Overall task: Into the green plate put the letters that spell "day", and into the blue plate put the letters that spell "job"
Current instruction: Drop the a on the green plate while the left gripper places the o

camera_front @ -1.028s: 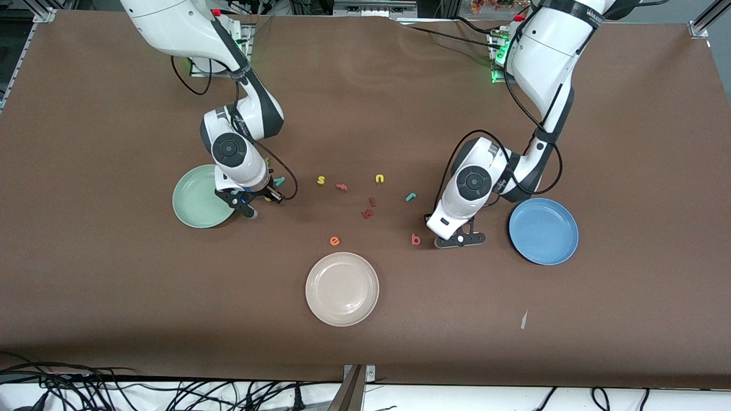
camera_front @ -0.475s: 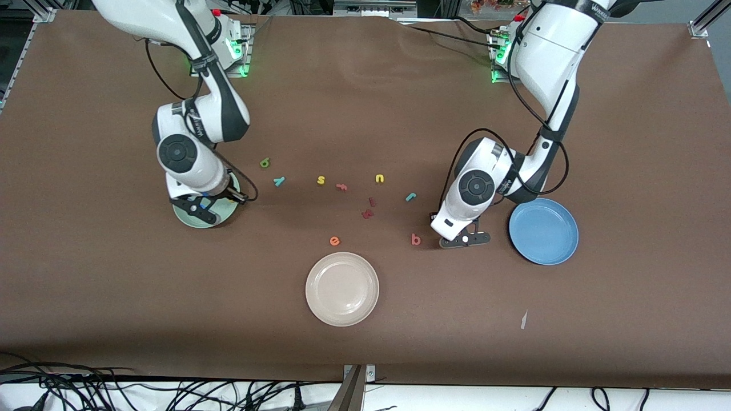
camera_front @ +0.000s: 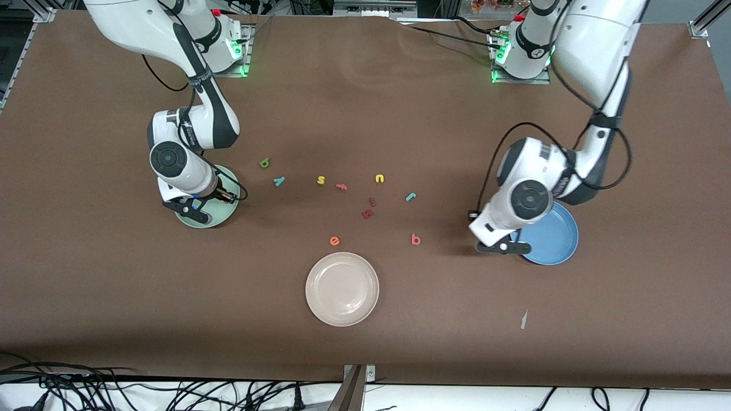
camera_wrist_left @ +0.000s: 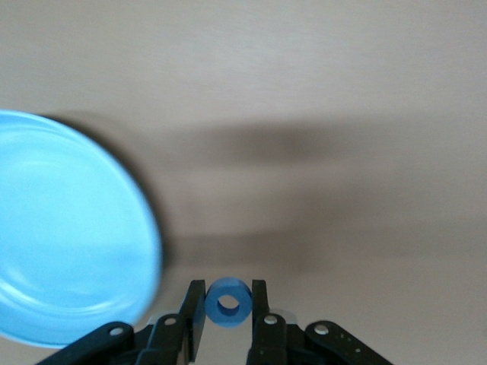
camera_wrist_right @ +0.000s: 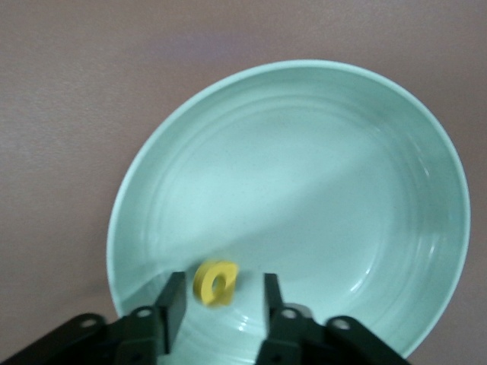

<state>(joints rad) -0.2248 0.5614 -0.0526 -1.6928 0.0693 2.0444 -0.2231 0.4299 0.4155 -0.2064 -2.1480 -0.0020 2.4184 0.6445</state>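
Note:
My left gripper [camera_front: 502, 247] [camera_wrist_left: 228, 293] is shut on the blue ring-shaped o [camera_wrist_left: 228, 303], over the table right at the rim of the blue plate [camera_front: 551, 234] [camera_wrist_left: 68, 228]. My right gripper [camera_front: 193, 211] [camera_wrist_right: 222, 287] hangs open over the green plate [camera_front: 221, 214] [camera_wrist_right: 304, 182]. The yellow a [camera_wrist_right: 215, 283] is loose between its fingers, touching neither. On the table lie the olive d [camera_front: 264, 162], the teal y [camera_front: 278, 181], the teal j [camera_front: 410, 197] and the salmon b [camera_front: 416, 240].
A cream-white plate [camera_front: 342, 288] sits nearest the front camera. Between the arms lie a yellow s [camera_front: 321, 180], a yellow u [camera_front: 380, 178], a small salmon letter [camera_front: 341, 186], two dark red letters [camera_front: 368, 210] and an orange e [camera_front: 334, 241].
My right arm carried the yellow a from beside the y to over the green plate and opened its jaws. My left arm moved with the o from beside the b to the blue plate's rim.

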